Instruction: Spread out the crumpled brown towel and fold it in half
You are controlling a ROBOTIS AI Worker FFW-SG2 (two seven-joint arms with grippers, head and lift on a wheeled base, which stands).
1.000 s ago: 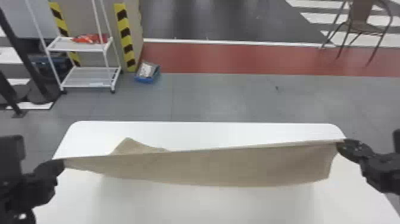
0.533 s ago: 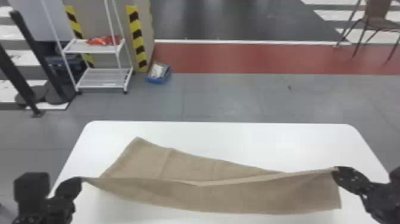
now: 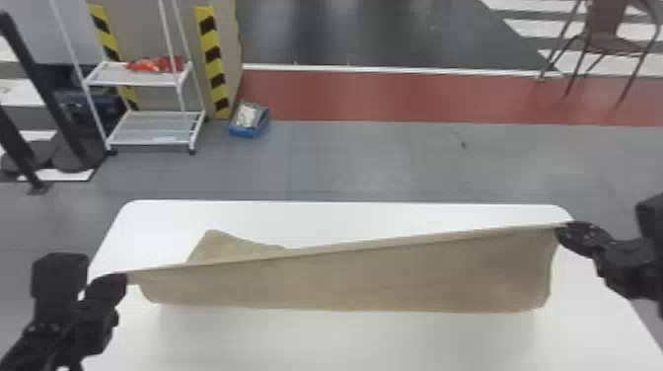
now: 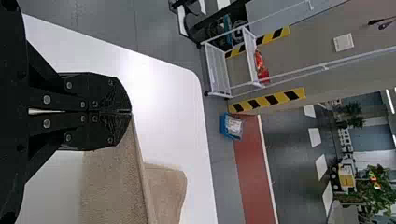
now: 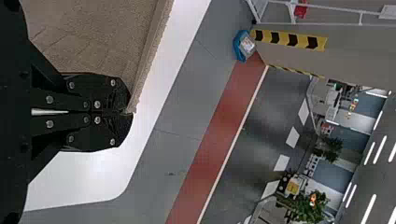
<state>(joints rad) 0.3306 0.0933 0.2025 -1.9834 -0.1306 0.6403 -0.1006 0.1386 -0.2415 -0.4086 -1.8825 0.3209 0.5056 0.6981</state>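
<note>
While my left gripper (image 3: 124, 279) and right gripper (image 3: 560, 230) pinch the towel (image 3: 375, 276), its long edge runs from the left one toward three o'clock over the counter (image 3: 345, 340).

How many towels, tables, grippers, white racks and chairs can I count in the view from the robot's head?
Towel: 1, the brown towel
Table: 1, the white table
Grippers: 2, the left gripper and right gripper
White rack: 1
Chair: 1
Total: 6

A white rack (image 3: 148, 129) holding something red (image 3: 148, 65) stands near a blue box (image 3: 241, 132).
</note>
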